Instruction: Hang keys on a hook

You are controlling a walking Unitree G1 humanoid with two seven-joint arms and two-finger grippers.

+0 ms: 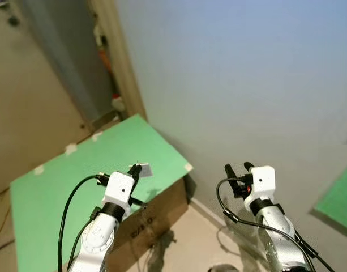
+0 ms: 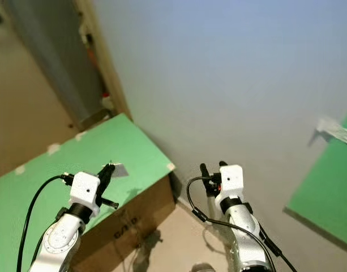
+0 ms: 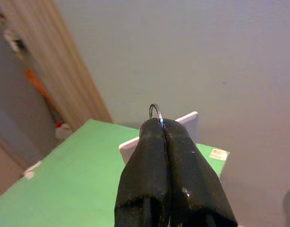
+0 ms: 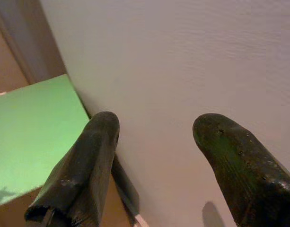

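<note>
My left gripper (image 1: 136,168) is shut on a thin metal key ring (image 3: 155,109), whose loop pokes out above the closed fingertips (image 3: 169,135). A small white tag (image 3: 189,124) sticks out behind them, seen from the head as a pale tab (image 1: 144,169). This gripper is held over the far corner of a green board (image 1: 77,181). My right gripper (image 1: 238,168) is open with nothing between its fingers, and it points at the bare pale wall (image 1: 247,85). A small silvery fitting (image 2: 334,130) juts from the edge of the green panel at the right; I cannot tell whether it is a hook.
The green board lies on a cardboard box (image 1: 156,218) standing against the wall. A wooden door frame (image 1: 119,56) rises at the back left. A second green panel (image 2: 326,187) shows at the right edge. Bare floor (image 1: 184,243) lies between my arms.
</note>
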